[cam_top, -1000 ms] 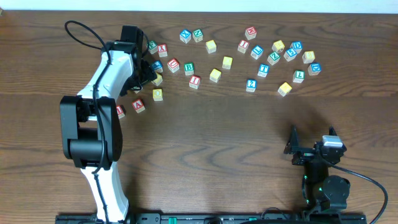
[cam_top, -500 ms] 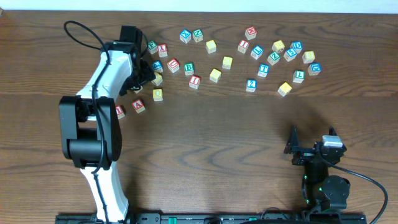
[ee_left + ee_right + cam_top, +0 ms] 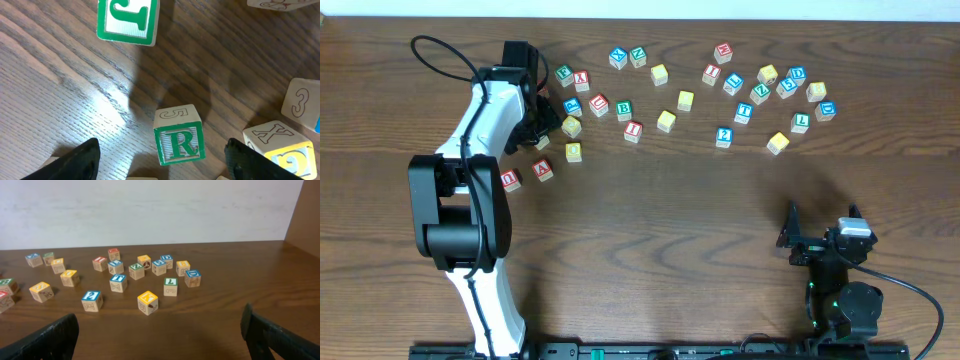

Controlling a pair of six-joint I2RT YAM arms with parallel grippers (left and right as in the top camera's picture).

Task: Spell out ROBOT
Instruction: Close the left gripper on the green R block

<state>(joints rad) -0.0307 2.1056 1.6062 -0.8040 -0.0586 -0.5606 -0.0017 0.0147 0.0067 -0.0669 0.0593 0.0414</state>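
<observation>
the left jaws hang low over the left end of the scatter, spread wide and holding nothing. in the wrist view the r cube (image 3: 178, 142) sits on the table (image 3: 60, 90) between them, touching neither finger and a little off-centre toward the picture's right.

the step in hand looks like the grasp of r. to do it well, i would first shift the jaws so the cube is centred, and square them to two flat faces rather than the corners. then lower until the pads meet the cube at mid-height, and close gently. the x cube (image 3: 280, 145) lies just beside the right-hand finger and could be nudged or pinched along with r, so the descent wants to be straight. the green-lettered cube (image 3: 127, 20) is further off and less of a worry.

lift straight up, then set r at the left of bare wood, leaving room for four more.

the b cube (image 3: 624, 110) waits further right. the right jaws are fully spread and empty, parked well apart from the cubes.
</observation>
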